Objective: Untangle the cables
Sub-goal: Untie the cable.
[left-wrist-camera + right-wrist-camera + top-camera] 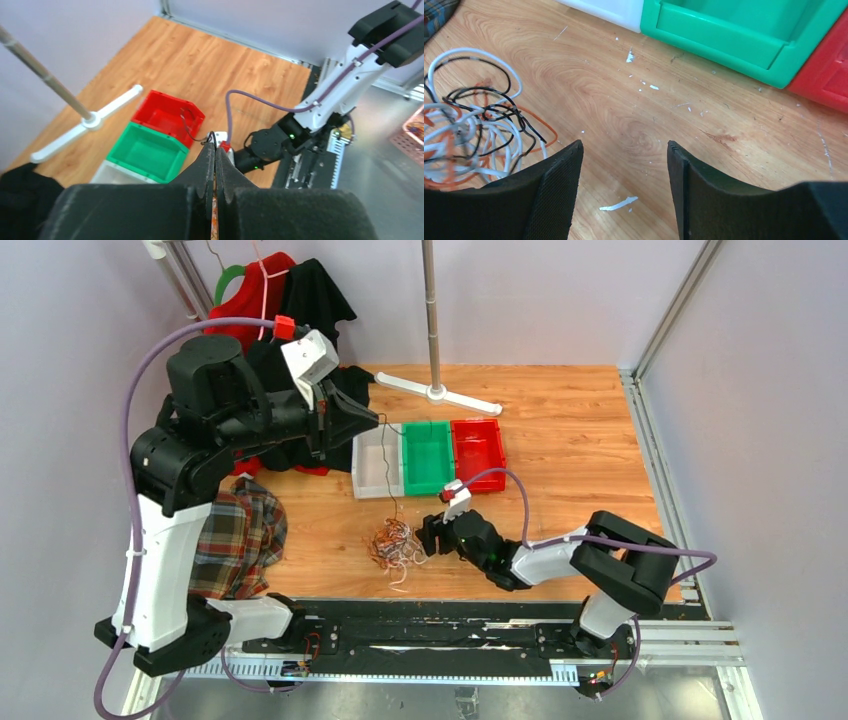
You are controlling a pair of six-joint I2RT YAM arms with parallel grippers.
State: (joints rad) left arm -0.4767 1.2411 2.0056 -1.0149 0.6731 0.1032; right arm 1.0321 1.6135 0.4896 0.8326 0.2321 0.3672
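Pinching a black cable (186,125), the closed left pincer (215,148); beside the tangle (471,132), the part-open right pincer (625,150)

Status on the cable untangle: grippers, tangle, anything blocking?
Left gripper shut on thin black wire, held high. Right gripper open, low beside white, orange and black cable tangle. Nothing between right gripper and tangle.

The top external view looks down from behind the arm bases over the whole bench (580,430). The left wrist view looks down past the left tool (215,150) from high up — the right wrist view sits low, close to the bench. All three share the green bin (428,457).
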